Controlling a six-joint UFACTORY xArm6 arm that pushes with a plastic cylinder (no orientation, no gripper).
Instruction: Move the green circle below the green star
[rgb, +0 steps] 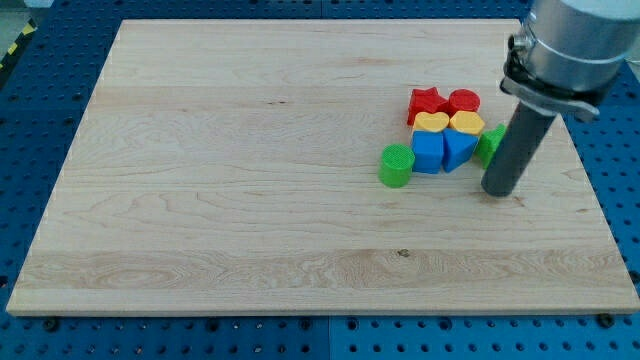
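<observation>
No claw on this rig, so nothing held; rod tip (499, 190) sits on the counter (200, 200) just right of the cluster, partly hiding the green star (489, 143). Green circle (396, 165) is at the cluster's left, touching or nearly touching the blue block (427, 152). Likely light, rigid, slides easily and may spin off-line, so contact should go square on its left wall, pushing rightward below the blues toward a spot under the star.

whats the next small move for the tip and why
Probably swing my tip toward the view's left, passing below the blue blocks, to get behind the green circle. The tip sits beside the green star, on the cluster's far side from the circle.
</observation>
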